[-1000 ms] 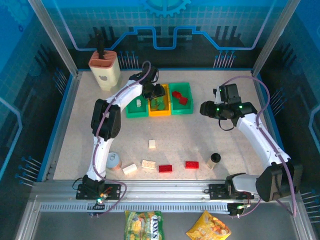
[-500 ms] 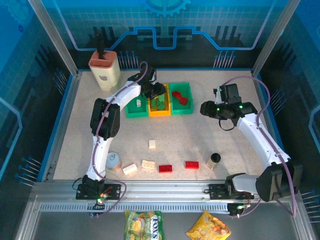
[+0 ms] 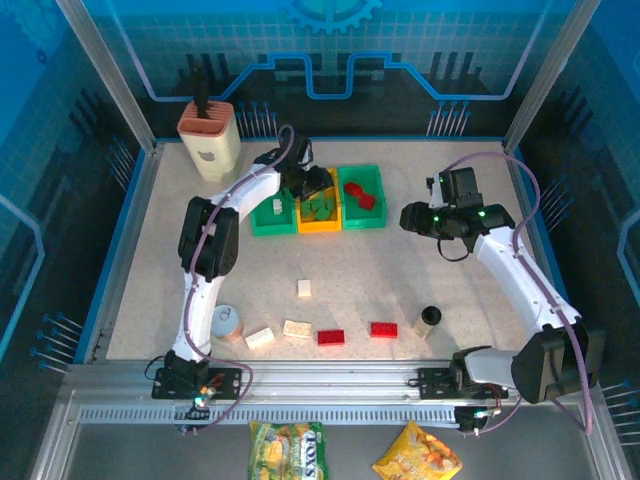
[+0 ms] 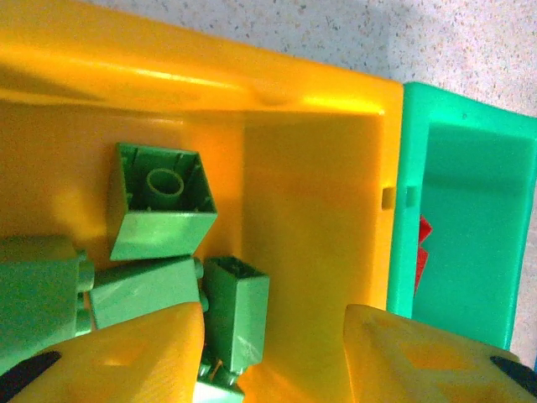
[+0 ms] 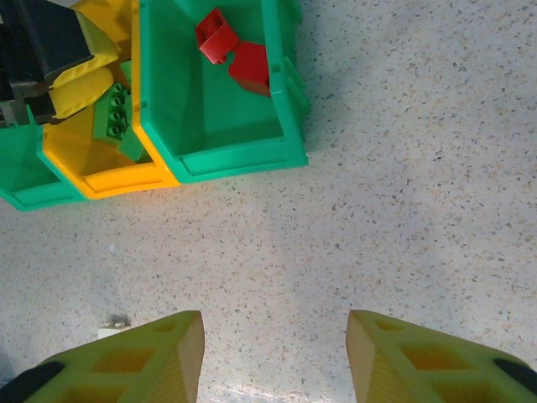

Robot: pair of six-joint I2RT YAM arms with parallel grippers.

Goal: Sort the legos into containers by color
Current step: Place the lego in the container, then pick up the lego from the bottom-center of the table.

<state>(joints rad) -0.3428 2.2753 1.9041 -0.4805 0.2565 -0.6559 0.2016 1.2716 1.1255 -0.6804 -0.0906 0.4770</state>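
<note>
Sorting in progress: the left pincer (image 4: 273, 326) hangs spread and empty just above the yellow-orange bin (image 4: 319, 218), the middle of three joined containers (image 3: 320, 229) towards the far side of the speckled surface (image 3: 400, 280). Green legos (image 4: 159, 201) lie jumbled inside that bin, one tipped over with its hollow underside showing. In the right-hand green bin (image 5: 218, 109), two red bricks (image 5: 231, 50) sit touching each other. The left-hand green bin (image 3: 272, 230) holds a cream brick (image 3: 276, 206). The right pincer (image 5: 275, 323), likewise spread with nothing between its fingers, hovers over bare surface near the right-hand green bin. Well apart from the containers, toward the arms' bases, five bricks lie loose: a lone cream piece (image 3: 304, 288) nearer the middle, then a cream pair (image 3: 296, 328) and a red pair (image 3: 331, 337) in a rough row. A silver can (image 3: 227, 320) stands at the row's left end, a black-capped cylinder (image 3: 429, 318) at its right. A beige knife block (image 3: 209, 140) occupies the far left corner
</note>
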